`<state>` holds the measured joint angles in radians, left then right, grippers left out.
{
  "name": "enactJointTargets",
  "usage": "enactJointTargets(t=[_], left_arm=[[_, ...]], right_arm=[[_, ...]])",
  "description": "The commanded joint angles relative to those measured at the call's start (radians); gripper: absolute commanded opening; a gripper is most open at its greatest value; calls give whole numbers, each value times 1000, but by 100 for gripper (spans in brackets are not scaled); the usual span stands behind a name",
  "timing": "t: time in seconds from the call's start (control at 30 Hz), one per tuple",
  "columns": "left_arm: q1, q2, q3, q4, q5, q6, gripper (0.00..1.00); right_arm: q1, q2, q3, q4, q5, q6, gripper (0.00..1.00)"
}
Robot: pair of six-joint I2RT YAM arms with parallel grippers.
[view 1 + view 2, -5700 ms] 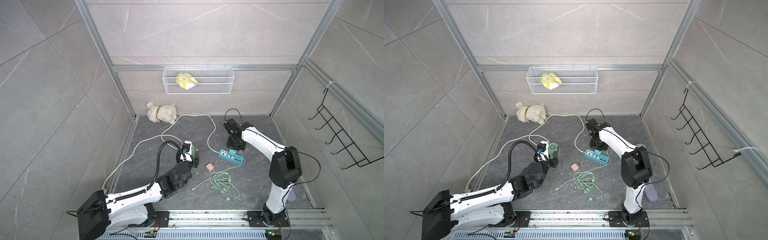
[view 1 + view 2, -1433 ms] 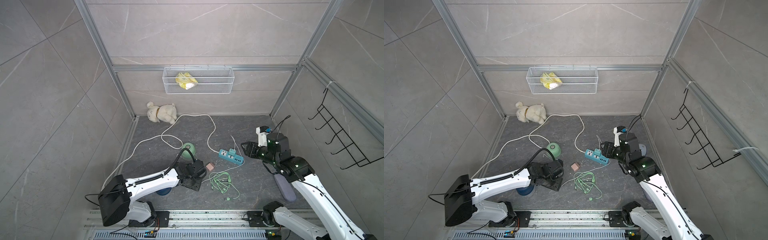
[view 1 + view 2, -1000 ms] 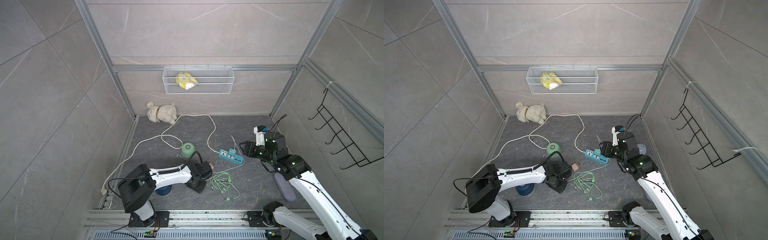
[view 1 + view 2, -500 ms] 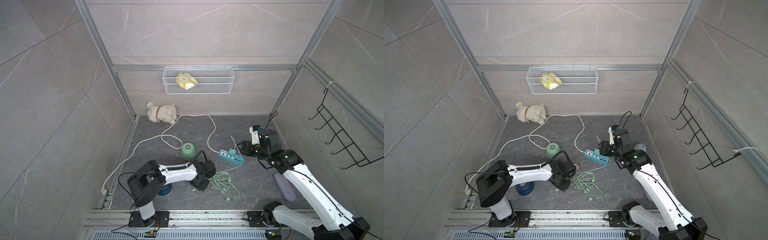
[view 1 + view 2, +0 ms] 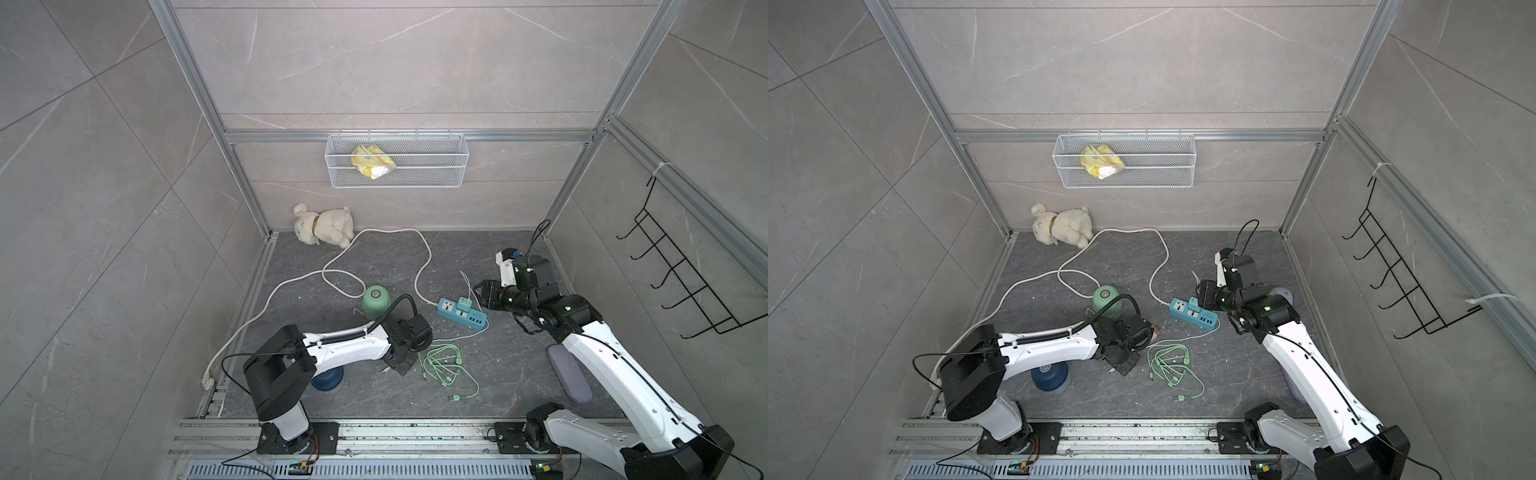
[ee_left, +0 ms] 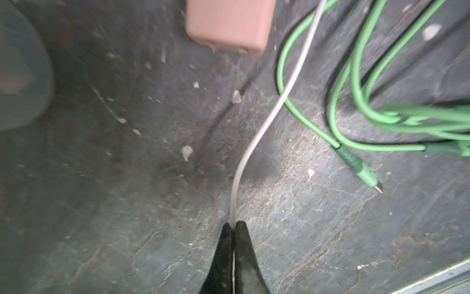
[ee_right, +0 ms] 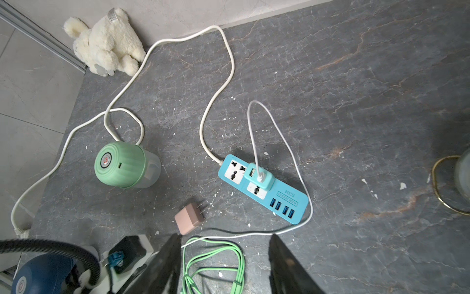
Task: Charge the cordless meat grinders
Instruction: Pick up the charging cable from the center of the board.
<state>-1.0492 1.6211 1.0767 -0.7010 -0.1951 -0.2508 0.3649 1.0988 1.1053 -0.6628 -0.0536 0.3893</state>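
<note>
**White cable pinched, grinder port next**

Our left end effector (image 6: pixel 233 225) is clamped thin on the white cable (image 6: pixel 256 135), low against the tabletop (image 6: pixel 127 178). The cable's own tip is hidden behind the fingers, so we cannot tell how close to the plug we hold it. Its other end sits in the teal charger (image 7: pixel 262 178), which is plugged into the power strip (image 7: pixel 284 201). From there the cable loops round the strip's USB end toward our grip.

The mint grinder (image 7: pixel 119 165) stands near the strip, off its corded end, with a small slot showing on its dome. The navy grinder (image 5: pixel 1049 376) sits farther from the strip, beyond our left arm. The pink charger (image 6: pixel 229 23) lies unplugged between the strip and our grip. The green cables (image 6: pixel 356 76) lie tangled just beside the white one.

Our right end effector (image 7: pixel 224 236) hangs over the strip's USB end with jaws apart, holding nothing.

We judge the step in hand is carrying the plug to a grinder. To do it well, we should lift gently and watch that the loop round the strip pays out without dragging the strip or snagging the green cables. If the plug trails far behind the fingers, we had better regrip nearer the tip. The right arm could steady the grinder as we seat the plug.
</note>
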Motion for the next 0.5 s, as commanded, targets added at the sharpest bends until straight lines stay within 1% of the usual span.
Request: enactJointTargets(t=[0.0, 0.1, 0.17, 0.27, 0.33, 0.43, 0.47], left_arm=[[3, -100, 13, 6, -63, 66, 0], [18, -119, -10, 29, -52, 42, 0], [18, -139, -26, 50, -66, 15, 0], [18, -199, -60, 128, -73, 10, 0], [21, -254, -90, 201, -72, 44, 0], [33, -321, -120, 293, -6, 142, 0], [52, -339, -121, 314, 37, 164, 0]], right_arm=[[-5, -8, 21, -23, -49, -41, 57], [-4, -2, 10, -67, -136, -52, 56], [-4, -9, -10, -91, -184, -47, 56], [-6, -23, -34, -93, -248, -51, 56], [-4, -14, -29, -75, -310, -69, 57], [6, 22, -14, 11, -489, -106, 58], [17, 36, -8, 45, -542, -131, 59]])
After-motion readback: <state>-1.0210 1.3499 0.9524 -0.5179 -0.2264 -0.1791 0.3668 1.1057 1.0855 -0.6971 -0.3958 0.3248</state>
